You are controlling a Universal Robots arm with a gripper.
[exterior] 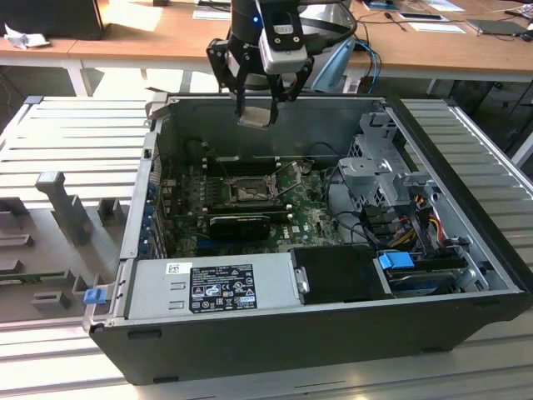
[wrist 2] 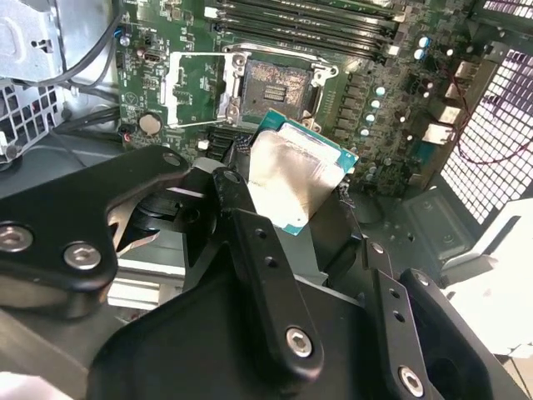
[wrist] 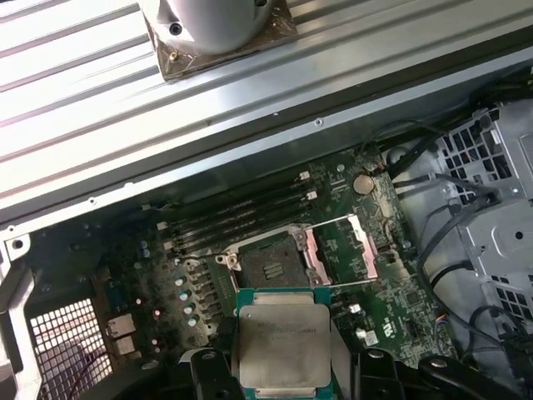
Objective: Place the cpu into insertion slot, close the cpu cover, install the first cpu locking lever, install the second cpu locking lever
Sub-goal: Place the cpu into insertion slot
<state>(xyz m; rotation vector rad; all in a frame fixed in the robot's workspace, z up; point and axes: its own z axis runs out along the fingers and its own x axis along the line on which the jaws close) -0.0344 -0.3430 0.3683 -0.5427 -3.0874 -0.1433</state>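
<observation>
Carrying the cpu pinched by its edges, your gripper hangs well above the insertion slot, so you are in the first step, with the chip not yet seated. The slot lies bare, and the cpu cover is folded open just beside the slot, out of the way. In my judgement, seating calls for bringing the chip level and squarely over the slot, its edges lined up with the slot's own, since a tilted or offset descent could harm both.
</observation>
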